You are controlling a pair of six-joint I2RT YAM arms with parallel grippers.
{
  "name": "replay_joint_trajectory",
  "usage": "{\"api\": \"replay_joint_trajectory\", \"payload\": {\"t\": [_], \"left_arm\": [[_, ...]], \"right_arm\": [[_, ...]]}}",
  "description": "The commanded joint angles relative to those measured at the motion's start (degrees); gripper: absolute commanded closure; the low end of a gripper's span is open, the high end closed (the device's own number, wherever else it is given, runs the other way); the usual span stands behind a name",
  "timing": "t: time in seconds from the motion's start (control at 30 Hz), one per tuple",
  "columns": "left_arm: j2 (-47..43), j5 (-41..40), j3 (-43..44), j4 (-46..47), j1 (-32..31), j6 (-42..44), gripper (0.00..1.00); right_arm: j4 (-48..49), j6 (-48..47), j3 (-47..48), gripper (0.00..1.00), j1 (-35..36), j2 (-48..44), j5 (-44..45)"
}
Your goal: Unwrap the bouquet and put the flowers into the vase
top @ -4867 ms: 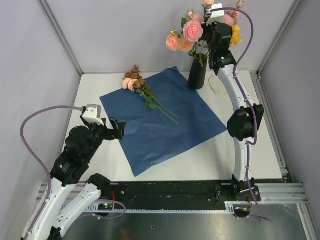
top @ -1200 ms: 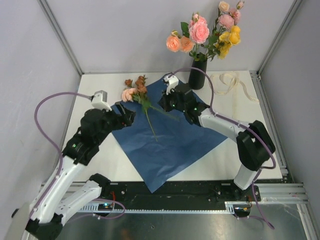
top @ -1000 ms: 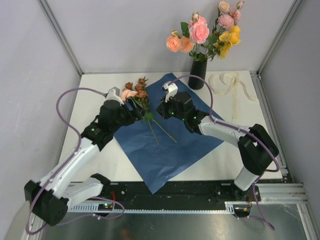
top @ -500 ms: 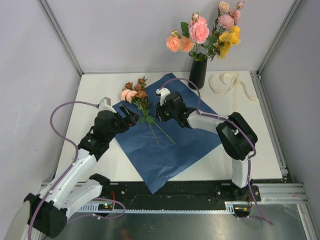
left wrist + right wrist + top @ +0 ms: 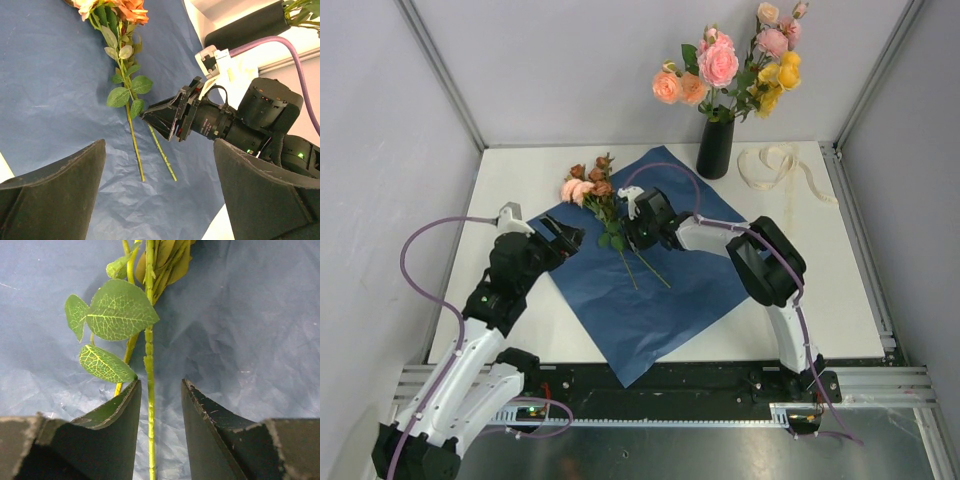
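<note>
Right wrist: right fingers (image 5: 125,415) are parted and straddle one green stem (image 5: 149,365), not clamped on it, just above the blue paper (image 5: 240,315). Left fingers (image 5: 60,185) are spread wide, holding nothing, near the paper's left side. Loose flowers (image 5: 592,185) lie on the paper. The other flowers stand in the vase (image 5: 715,150) at the back of the desk (image 5: 840,250).

We find no text, label, brand, number or sign that we can read in any of the three views. The only candidate is a faint pale marking on the black wrist housing of the right arm (image 5: 209,126), which shows in the left wrist view. It is too small and blurred for us to read as letters or figures.
</note>
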Motion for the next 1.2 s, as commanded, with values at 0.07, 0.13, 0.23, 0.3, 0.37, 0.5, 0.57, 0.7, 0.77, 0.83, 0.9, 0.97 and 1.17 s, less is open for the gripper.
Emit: {"api": "replay_joint_trajectory", "payload": {"t": [0.07, 0.13, 0.23, 0.3, 0.37, 0.5, 0.57, 0.7, 0.77, 0.83, 0.9, 0.97, 1.17], "left_arm": [[0.5, 1.8, -1.0, -0.3, 1.1, 0.6, 0.07], [0.6, 2.0, -1.0, -0.3, 1.1, 0.6, 0.08], [0.7, 2.2, -1.0, -0.3, 1.3, 0.6, 0.08], [0.8, 2.2, -1.0, -0.3, 1.4, 0.6, 0.09], [1.0, 2.5, -0.9, -0.3, 1.6, 0.7, 0.10], [1.7, 4.4, -0.3, -0.3, 2.3, 0.2, 0.13], [1.8, 5.3, 0.3, -0.3, 2.7, -0.1, 0.13], [2.4, 5.8, 1.4, -0.3, 3.3, -0.1, 0.15], [2.7, 5.8, 1.7, -0.2, 3.5, -0.1, 0.15], [3.3, 5.7, 1.9, -0.3, 3.7, -0.2, 0.15], [4.4, 5.9, 2.2, -0.1, 3.9, -0.3, 0.14], [5.8, 6.5, 2.8, 0.3, 4.0, -0.2, 0.13], [8.5, 9.0, 4.5, 4.0, 4.0, 2.1, 0.12]], "right_arm": [[-3.1, -1.1, 4.9, 0.58, 0.7, 2.9, 0.4], [-3.6, -1.2, 5.6, 0.59, 1.0, 3.7, 1.0], [-4.2, -1.4, 6.4, 0.64, 1.2, 4.8, 2.0], [-3.6, -1.5, 6.4, 0.74, 1.4, 4.7, 2.5], [-2.3, -1.6, 5.9, 0.88, 1.5, 3.8, 3.2], [5.4, -1.8, 0.9, 0.99, 1.5, -1.7, 3.1], [9.5, -1.4, -1.5, 1.00, 1.4, -4.8, 1.9], [20.1, -0.8, -7.3, 1.00, 1.4, -10.2, -1.7], [24.8, -0.8, -9.5, 1.00, 1.7, -11.9, -2.4], [26.6, -0.3, -10.3, 1.00, 2.0, -13.0, -1.1], [28.5, 1.0, -11.2, 1.00, 2.1, -13.9, 0.0], [30.9, 2.5, -12.4, 1.00, 2.1, -14.6, 0.8], [37.9, 8.2, -17.0, 1.00, 2.3, -18.0, 1.0]]}}
